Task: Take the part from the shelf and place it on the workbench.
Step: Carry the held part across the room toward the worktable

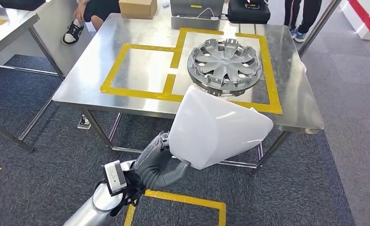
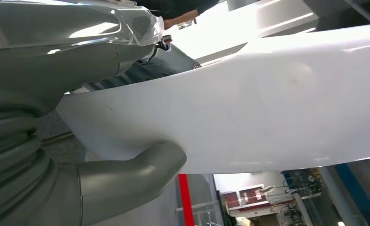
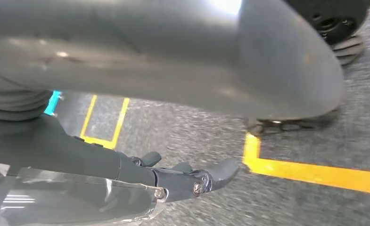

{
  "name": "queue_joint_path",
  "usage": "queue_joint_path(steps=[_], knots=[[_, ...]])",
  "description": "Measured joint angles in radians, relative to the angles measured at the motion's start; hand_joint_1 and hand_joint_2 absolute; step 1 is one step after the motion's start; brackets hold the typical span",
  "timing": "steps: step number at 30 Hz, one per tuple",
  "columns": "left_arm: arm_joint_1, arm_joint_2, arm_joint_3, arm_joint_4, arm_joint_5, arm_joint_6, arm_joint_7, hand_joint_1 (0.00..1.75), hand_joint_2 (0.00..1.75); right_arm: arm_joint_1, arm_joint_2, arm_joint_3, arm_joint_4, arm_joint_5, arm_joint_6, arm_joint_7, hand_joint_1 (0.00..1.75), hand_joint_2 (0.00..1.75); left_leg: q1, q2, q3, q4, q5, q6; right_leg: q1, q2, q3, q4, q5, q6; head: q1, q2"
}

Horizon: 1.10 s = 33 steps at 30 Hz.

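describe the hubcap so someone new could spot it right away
Start at the steel workbench marked with yellow tape rectangles. In the right-hand rectangle lies the silver hubcap, just beyond the white part held by the left hand. It is the round, spoked thing there.

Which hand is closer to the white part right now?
Left. The left hand grips the white part at its near edge, in front of the workbench. The right hand hangs down over the carpet, away from it.
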Motion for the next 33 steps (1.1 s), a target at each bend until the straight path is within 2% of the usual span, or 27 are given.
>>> queue_joint_path(steps=[3,4,5,6,8,10,13,14,16,18,19,20,21,23,24,25,27,29,30,31,33], knots=[[0.003,0.0,0.0,-0.001,0.0,0.0,-0.001,1.75,1.75,-0.001,-0.004,0.0,0.0,0.0,0.0,0.0,0.0,0.0,0.002,-0.001,0.021,-0.002,-0.023,0.004,-0.003,-0.001,-0.123,0.173,-0.065,0.013,0.004,0.0],[0.005,0.0,0.0,-0.001,0.0,0.0,-0.001,1.75,1.75,0.001,-0.005,0.0,0.0,-0.001,-0.001,0.0,0.0,0.0,0.002,-0.003,0.029,-0.002,-0.031,0.003,-0.004,-0.001,-0.155,0.199,-0.082,0.016,0.004,0.0],[0.008,0.0,0.0,-0.001,0.0,0.0,-0.001,1.75,1.75,0.003,-0.005,0.0,0.0,-0.001,-0.001,0.0,0.0,0.0,0.003,-0.005,0.04,-0.002,-0.041,0.001,-0.005,-0.001,-0.17,0.19,-0.08,0.018,0.004,0.0],[0.01,0.0,0.0,-0.001,0.0,0.0,-0.002,1.75,1.75,0.005,-0.006,0.0,0.0,-0.002,-0.002,-0.001,0.0,0.0,0.005,-0.007,0.054,-0.002,-0.052,-0.001,-0.006,-0.001,-0.17,0.148,-0.054,0.019,0.004,0.0],[0.014,0.001,0.0,-0.001,0.0,0.0,-0.003,1.75,1.75,0.006,-0.006,0.0,0.0,-0.005,-0.003,-0.002,0.0,0.0,0.006,-0.008,0.085,-0.002,-0.077,-0.01,-0.009,-0.003,-0.149,0.026,0.044,0.019,0.005,0.0],[0.018,0.002,0.0,-0.001,-0.002,0.0,-0.005,1.75,1.75,0.007,-0.005,0.0,0.0,-0.006,-0.004,-0.004,0.0,0.0,0.003,-0.008,0.1,-0.002,-0.097,-0.022,-0.007,-0.01,-0.133,-0.04,0.104,0.007,0.005,0.0],[0.023,0.006,0.002,-0.007,-0.004,0.001,-0.01,1.75,1.75,0.009,-0.007,0.0,0.0,-0.007,-0.005,-0.01,0.0,0.0,0.002,-0.006,0.1,0.014,-0.101,-0.038,-0.006,-0.011,-0.12,-0.047,0.104,-0.018,0.003,0.0],[0.024,0.007,0.003,-0.01,-0.004,0.002,-0.012,1.75,1.75,0.009,-0.007,0.0,0.0,-0.007,-0.006,-0.014,0.0,0.0,0.002,-0.005,0.087,0.042,-0.096,-0.042,-0.008,-0.009,-0.112,-0.05,0.1,-0.025,0.001,0.0],[0.025,0.009,0.006,-0.015,-0.004,0.003,-0.017,1.75,1.75,0.008,-0.008,0.0,0.0,-0.009,-0.005,-0.024,0.0,0.0,0.004,-0.002,0.019,0.147,-0.107,-0.051,-0.012,-0.008,-0.094,-0.057,0.088,-0.035,-0.004,0.0],[0.029,0.013,0.007,-0.016,-0.004,0.003,-0.019,1.75,1.75,0.007,-0.01,0.0,0.0,-0.01,-0.005,-0.028,0.0,0.0,0.007,-0.001,-0.07,0.262,-0.152,-0.058,-0.013,-0.007,-0.077,-0.059,0.073,-0.039,-0.006,0.0],[0.032,0.015,0.007,-0.016,-0.004,0.003,-0.019,1.75,1.75,0.008,-0.011,0.0,0.0,-0.01,-0.005,-0.029,0.0,0.0,0.008,0.0,-0.104,0.294,-0.167,-0.059,-0.013,-0.007,-0.069,-0.059,0.065,-0.039,-0.007,0.0],[0.034,0.016,0.007,-0.016,-0.004,0.003,-0.019,1.75,1.75,0.009,-0.011,0.0,0.0,-0.01,-0.005,-0.03,0.0,0.0,0.008,0.0,-0.123,0.294,-0.159,-0.059,-0.012,-0.006,-0.059,-0.059,0.057,-0.039,-0.006,0.0],[0.036,0.017,0.007,-0.016,-0.004,0.003,-0.02,1.75,1.75,0.01,-0.011,0.0,0.0,-0.011,-0.004,-0.033,0.0,0.0,0.008,0.0,-0.123,0.26,-0.128,-0.056,-0.012,-0.006,-0.047,-0.059,0.048,-0.038,-0.007,0.0],[0.037,0.019,0.008,-0.016,-0.005,0.004,-0.022,1.75,1.75,0.01,-0.011,0.0,0.0,-0.012,-0.004,-0.043,0.0,0.0,0.005,0.001,-0.086,0.131,-0.034,-0.046,-0.012,-0.005,-0.023,-0.06,0.03,-0.034,-0.006,0.0],[0.037,0.019,0.009,-0.017,-0.006,0.005,-0.023,1.75,1.75,0.009,-0.01,0.0,0.0,-0.012,-0.003,-0.049,0.0,0.0,0.001,0.002,-0.069,0.076,-0.013,-0.041,-0.011,-0.004,-0.014,-0.061,0.023,-0.03,-0.005,0.0],[0.038,0.019,0.01,-0.017,-0.007,0.005,-0.024,1.75,1.75,0.008,-0.01,0.0,0.0,-0.012,-0.003,-0.054,0.0,0.0,-0.002,0.002,-0.056,0.043,-0.004,-0.035,-0.011,-0.004,-0.012,-0.063,0.017,-0.024,-0.004,0.0],[0.042,0.02,0.013,-0.019,-0.009,0.006,-0.025,1.75,1.75,0.007,-0.011,0.0,-0.001,-0.012,-0.002,-0.06,0.0,0.0,-0.007,0.001,-0.046,0.025,-0.011,-0.026,-0.011,-0.005,-0.005,-0.063,0.015,-0.011,-0.004,0.0],[0.047,0.019,0.015,-0.023,-0.014,0.007,-0.028,1.75,1.75,0.007,-0.012,0.0,-0.001,-0.012,-0.001,-0.065,0.0,0.0,-0.001,0.001,-0.024,0.013,-0.001,-0.016,-0.01,-0.006,-0.005,-0.04,0.021,-0.001,-0.002,0.0],[0.048,0.018,0.016,-0.024,-0.018,0.007,-0.03,1.75,1.75,0.007,-0.012,0.0,-0.001,-0.013,0.0,-0.069,0.0,0.0,0.002,0.001,-0.012,0.008,-0.004,-0.011,-0.01,-0.006,-0.021,-0.009,0.023,0.003,0.0,0.0],[0.05,0.017,0.016,-0.025,-0.024,0.006,-0.034,1.75,1.75,0.006,-0.012,0.0,-0.001,-0.014,0.002,-0.075,0.0,0.0,0.004,0.002,-0.002,0.004,-0.008,-0.007,-0.01,-0.006,-0.051,0.041,0.017,0.006,0.002,0.0],[0.058,0.016,0.017,-0.026,-0.036,0.003,-0.04,1.75,1.75,0.005,-0.013,0.0,-0.001,-0.019,0.008,-0.089,0.0,0.0,0.004,0.001,0.011,0.003,-0.021,-0.002,-0.01,-0.006,-0.133,0.157,-0.025,0.012,0.005,0.0]])
